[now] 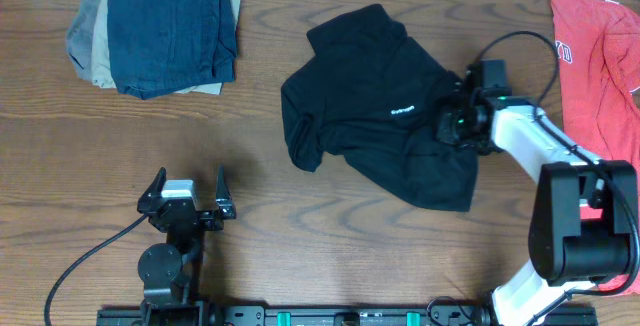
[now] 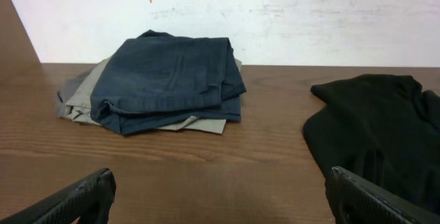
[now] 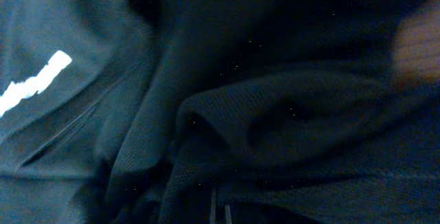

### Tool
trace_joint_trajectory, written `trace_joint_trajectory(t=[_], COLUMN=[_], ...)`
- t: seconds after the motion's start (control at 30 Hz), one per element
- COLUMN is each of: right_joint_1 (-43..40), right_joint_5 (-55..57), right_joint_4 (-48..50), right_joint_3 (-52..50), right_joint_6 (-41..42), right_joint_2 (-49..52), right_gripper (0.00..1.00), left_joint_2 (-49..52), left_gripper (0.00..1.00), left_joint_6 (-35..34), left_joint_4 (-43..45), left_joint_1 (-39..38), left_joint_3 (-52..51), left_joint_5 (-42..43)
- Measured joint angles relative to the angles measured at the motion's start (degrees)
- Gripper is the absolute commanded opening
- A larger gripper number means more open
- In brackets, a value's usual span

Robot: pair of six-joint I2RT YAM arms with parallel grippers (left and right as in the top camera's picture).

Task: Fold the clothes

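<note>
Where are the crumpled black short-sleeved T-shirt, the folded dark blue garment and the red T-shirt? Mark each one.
crumpled black short-sleeved T-shirt (image 1: 365,106), overhead view, middle of its chest.
folded dark blue garment (image 2: 172,73), left wrist view, its top face.
red T-shirt (image 1: 595,61), overhead view, its body fabric.

From above you see the whole counter (image 1: 300,251); left wrist looks low toward its far edge; right wrist crowds the shared black T-shirt (image 1: 380,106).
</note>
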Motion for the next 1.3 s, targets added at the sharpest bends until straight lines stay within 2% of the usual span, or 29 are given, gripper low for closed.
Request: trace_joint_trajectory(t=[0.1,0.17,0.2,0.23,0.33,0.5,0.63,0.73,0.83,0.87,1.0,1.3], right_joint_1=[2.3,2.2,1.7,0.9,-3.3,-12.8,-20.7,-25.4,-29.6,-30.8,-34.6,-41.2], right_joint_5=[0.7,2.1,2.5,3.0,4.1,5.1,5.8,6.4,6.9,6.9,7.0,9.2], right_joint_4=[-4.3,-7.8,-8.9,-9.9,-12.6,-15.3,-19.6,-22.0,-21.6,-21.1,-18.9,-15.3], right_joint_3=[0.4,1.3,1.7,2.4,4.5,7.7,8.6,7.8,4.9,3.7,-0.7,-6.8], right_joint_6=[-0.3,0.5,0.7,1.1,1.0,0.7,0.7,0.3,1.0,1.5,2.0,5.0], right_joint_2=[0.0,-0.1,-0.1,-0.4,-2.8,-10.0,-13.0,-12.7,-12.6,-12.6,-12.5,-12.4], right_gripper=[0.01,0.04,0.08,0.18,0.99,0.99,0.99,0.83,0.54,0.39,0.03,0.01], left_joint_2=[0.0,0.0,0.0,0.0,0.0,0.0,0.0,0.0,0.0,0.0,0.0,0.0], left_gripper=[0.98,0.98,0.98,0.98,0.98,0.98,0.98,0.98,0.98,0.98,0.98,0.98], left_joint_6=[0.0,0.0,0.0,0.0,0.0,0.0,0.0,0.0,0.0,0.0,0.0,0.0], left_joint_4=[0.0,0.0,0.0,0.0,0.0,0.0,0.0,0.0,0.0,0.0,0.0,0.0], left_joint_1=[0.0,0.0,0.0,0.0,0.0,0.0,0.0,0.0,0.0,0.0,0.0,0.0], left_joint_3=[0.0,0.0,0.0,0.0,0.0,0.0,0.0,0.0,0.0,0.0,0.0,0.0], left_joint_5=[0.0,0.0,0.0,0.0,0.0,0.0,0.0,0.0,0.0,0.0,0.0,0.0])
